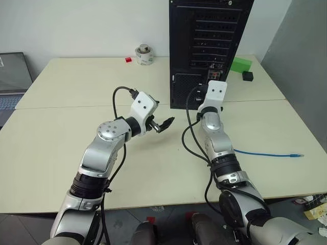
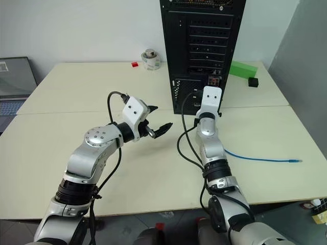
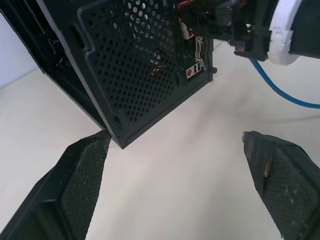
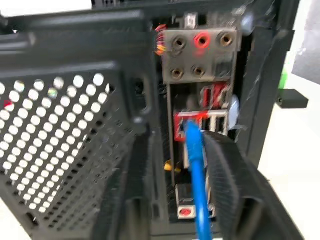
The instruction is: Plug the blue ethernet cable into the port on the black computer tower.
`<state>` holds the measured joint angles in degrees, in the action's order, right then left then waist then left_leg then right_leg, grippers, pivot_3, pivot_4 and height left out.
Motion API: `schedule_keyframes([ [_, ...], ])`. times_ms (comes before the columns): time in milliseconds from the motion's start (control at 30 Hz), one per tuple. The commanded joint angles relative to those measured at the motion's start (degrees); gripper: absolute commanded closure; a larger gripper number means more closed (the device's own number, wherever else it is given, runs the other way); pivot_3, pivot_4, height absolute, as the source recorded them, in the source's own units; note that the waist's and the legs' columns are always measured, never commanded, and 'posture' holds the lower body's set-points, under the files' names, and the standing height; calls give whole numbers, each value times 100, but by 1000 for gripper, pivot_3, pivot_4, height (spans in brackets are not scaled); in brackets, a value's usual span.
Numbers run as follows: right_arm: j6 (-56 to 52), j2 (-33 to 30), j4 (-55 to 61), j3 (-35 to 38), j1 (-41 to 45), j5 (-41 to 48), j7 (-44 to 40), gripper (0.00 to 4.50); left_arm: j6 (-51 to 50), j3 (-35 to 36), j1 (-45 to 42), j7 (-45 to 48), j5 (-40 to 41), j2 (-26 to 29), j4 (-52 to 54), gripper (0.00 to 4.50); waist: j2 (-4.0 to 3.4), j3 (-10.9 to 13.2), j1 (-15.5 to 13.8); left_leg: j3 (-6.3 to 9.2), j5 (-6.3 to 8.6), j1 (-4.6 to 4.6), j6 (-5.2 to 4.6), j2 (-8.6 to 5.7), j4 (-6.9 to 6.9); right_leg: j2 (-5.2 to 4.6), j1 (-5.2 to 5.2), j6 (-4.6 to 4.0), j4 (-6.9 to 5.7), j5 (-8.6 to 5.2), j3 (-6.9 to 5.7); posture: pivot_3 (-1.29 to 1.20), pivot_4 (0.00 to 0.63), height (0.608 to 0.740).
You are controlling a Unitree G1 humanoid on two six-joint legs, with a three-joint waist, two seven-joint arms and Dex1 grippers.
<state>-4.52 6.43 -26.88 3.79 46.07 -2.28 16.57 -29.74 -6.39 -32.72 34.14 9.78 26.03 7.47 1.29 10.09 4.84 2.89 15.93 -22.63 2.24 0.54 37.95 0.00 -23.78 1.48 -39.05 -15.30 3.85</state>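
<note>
The black computer tower [image 1: 209, 41] stands at the table's far middle, rear face toward me. My right gripper [image 4: 179, 145] is up against its lower rear connector strip, with its fingers parted. The blue ethernet cable [image 4: 197, 175] runs up between them, beside one finger, and its end sits in the red-framed port [image 4: 186, 124]. The rest of the cable [image 1: 265, 153] trails over the table to the right, ending in a loose plug [image 1: 296, 154]. My left gripper [image 1: 164, 124] hovers open and empty over the table, left of the tower's base.
A white tape roll [image 1: 144, 55] and a small red piece [image 1: 128, 59] lie at the back, left of the tower. A green block [image 1: 241, 64] and a small black box [image 1: 248, 76] sit to its right. A laptop [image 1: 10, 81] is at the far left.
</note>
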Motion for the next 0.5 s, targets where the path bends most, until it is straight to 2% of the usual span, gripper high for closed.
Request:
schedule_keyframes([
  [33, -178, -31, 874, -188, -287, -62, -178, 1768, 104, 85, -126, -66, -63, -18, -21, 0, 0, 0, -8, 0, 0, 0, 0, 0, 0, -1, 0, 0, 0, 0, 0, 0, 150, 740],
  [167, -530, -130, 1639, -341, -722, -79, -437, 1088, 182, 7, -166, 31, -119, 22, -108, 0, 0, 0, -27, 8, 0, -6, 0, 1, 2, -1, -4, 0, -1, 0, -4, 0, 150, 740],
  [333, -1342, -963, 3525, -561, -1781, 353, -1830, 40, 402, 29, -360, 74, -183, -21, -431, 0, 0, 0, -98, 8, 0, -13, 0, 0, 2, 1, -9, 0, 1, 0, -9, 0, 150, 740],
  [400, -1634, -1487, 4220, -460, -2062, 736, -2535, 40, 447, 125, -486, 111, -85, -75, -570, 0, 1, 0, -165, 8, 0, -15, 0, -4, 7, 1, -8, 1, 1, 0, -10, 0, 150, 740],
  [500, -2128, -2167, 4764, -137, -2244, 1157, -3130, 40, 576, 129, -571, 248, -80, -48, -763, 0, 1, 0, -186, 9, 0, -17, -1, -6, 12, 5, -7, 2, 2, -1, -13, 0, 150, 740],
])
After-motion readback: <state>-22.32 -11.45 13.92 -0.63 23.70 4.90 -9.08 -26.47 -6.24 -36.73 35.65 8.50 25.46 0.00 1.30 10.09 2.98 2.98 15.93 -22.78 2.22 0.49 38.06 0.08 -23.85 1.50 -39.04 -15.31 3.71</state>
